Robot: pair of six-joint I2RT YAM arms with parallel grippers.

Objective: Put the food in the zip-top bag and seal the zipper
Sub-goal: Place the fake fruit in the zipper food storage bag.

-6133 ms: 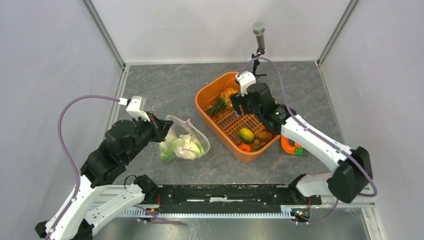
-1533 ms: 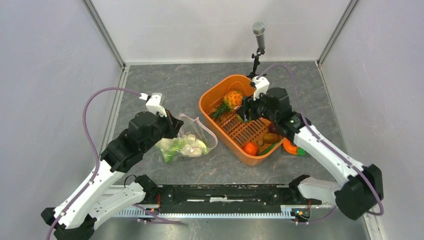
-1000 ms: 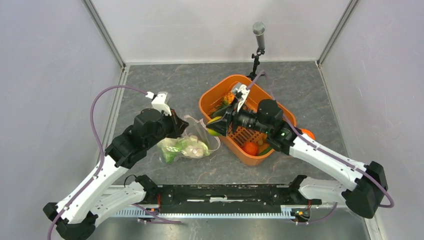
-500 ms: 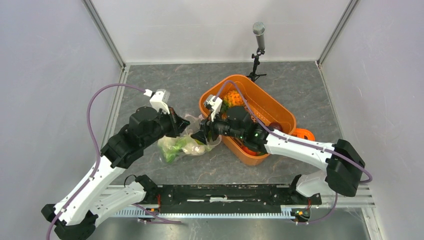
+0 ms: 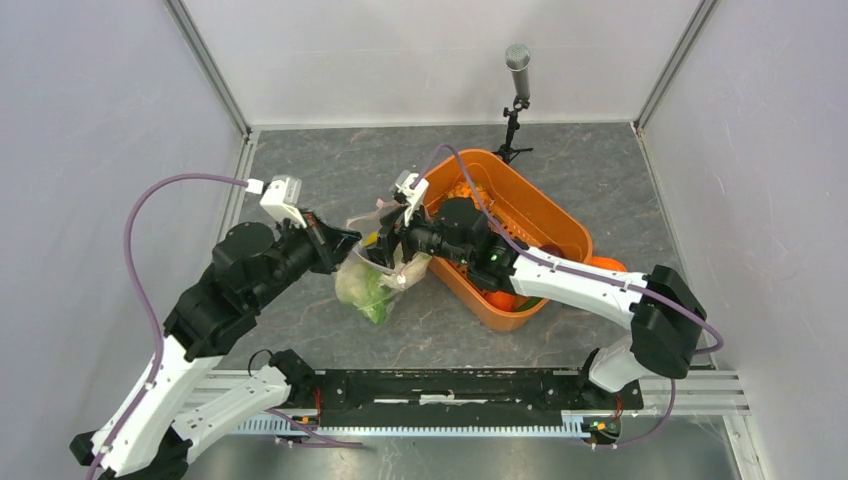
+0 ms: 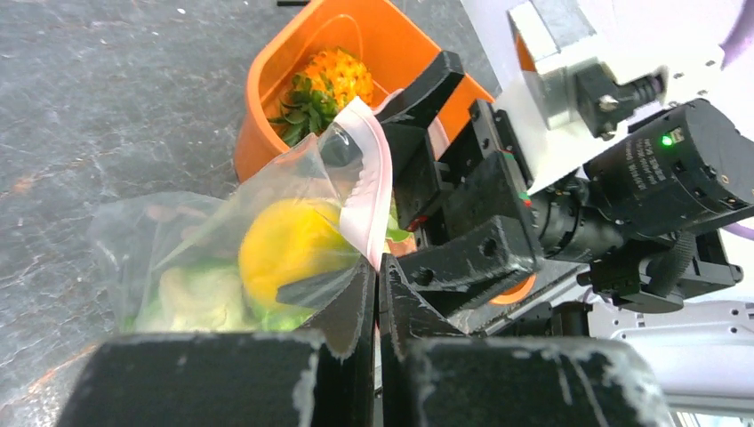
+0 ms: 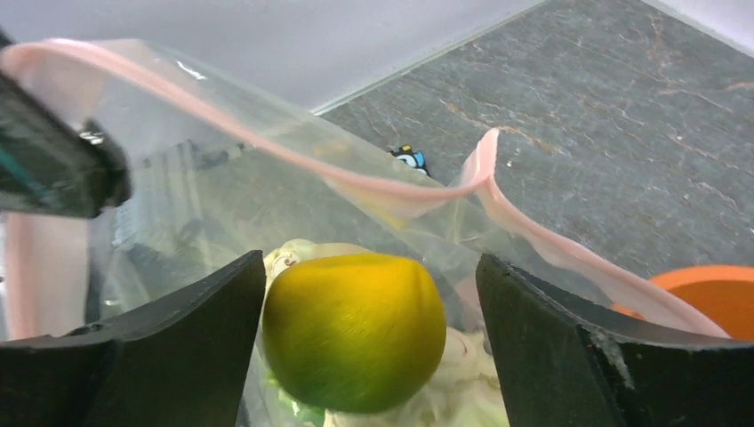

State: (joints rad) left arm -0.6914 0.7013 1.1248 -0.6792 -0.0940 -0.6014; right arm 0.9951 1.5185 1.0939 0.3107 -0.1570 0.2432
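- Inside the orange basket, the pineapple is not packed yet.
- Just left of the basket, the zip-top bag already holds the green cabbage.
- At the bag's mouth, the left gripper pinches the edge tight and holds it up.
- Reaching in from the basket side, the right gripper has its fingers spread wide and squeezes nothing.
- Between those fingers, the mango sits in the bag.
- Around it, the zipper gapes open, so sealing comes last.

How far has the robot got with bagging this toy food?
Done: leafy greens lie in the zip-top bag. In hand: the left gripper pinches the bag's mouth open while the right gripper, jaws open, straddles the mango inside it. To do: the pineapple sits in the orange basket, and the zipper gapes unsealed.
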